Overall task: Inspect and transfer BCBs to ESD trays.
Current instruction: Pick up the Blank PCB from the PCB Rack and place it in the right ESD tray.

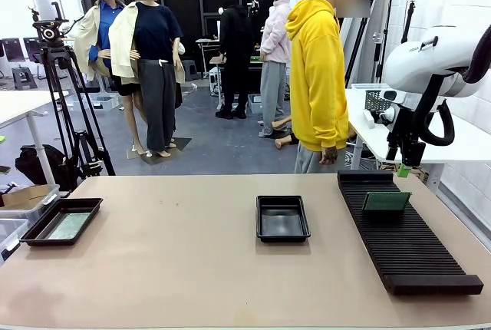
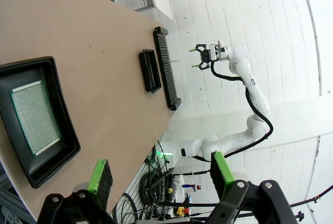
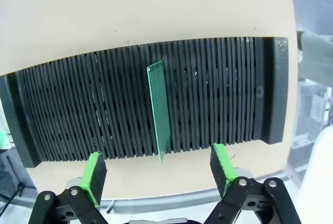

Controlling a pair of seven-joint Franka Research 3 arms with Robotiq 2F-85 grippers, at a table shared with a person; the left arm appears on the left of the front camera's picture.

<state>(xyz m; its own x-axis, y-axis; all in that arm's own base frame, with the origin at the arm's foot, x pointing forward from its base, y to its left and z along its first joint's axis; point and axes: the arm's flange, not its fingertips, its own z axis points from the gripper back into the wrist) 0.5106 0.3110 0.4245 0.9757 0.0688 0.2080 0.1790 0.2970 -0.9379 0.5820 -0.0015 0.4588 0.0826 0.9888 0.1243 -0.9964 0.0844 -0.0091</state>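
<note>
Left fingers (image 2: 99, 177) wide, empty, high over desk (image 1: 176, 268) end. Right fingers (image 3: 222, 162) wide, empty, above slotted rack (image 3: 67, 109). First BCB (image 3: 158, 109) upright in rack slot. Second BCB (image 1: 67, 226) flat in left ESD tray (image 1: 34, 226). Centre ESD tray (image 1: 261, 219) mid-desk.

left gripper (image 2: 160, 172): jaws apart; empty | BCB (image 2: 35, 117) flat in near ESD tray (image 2: 66, 130) | far ESD tray (image 2: 150, 70) beside rack (image 2: 166, 67)

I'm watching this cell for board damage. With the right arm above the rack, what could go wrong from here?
1. The BCB stands thin on edge in the rack. The open fingers of the right gripper could catch a rib or bend the board while closing.
2. The empty ESD tray has a raised rim, so a board released off-centre may rest tilted on it.
</note>
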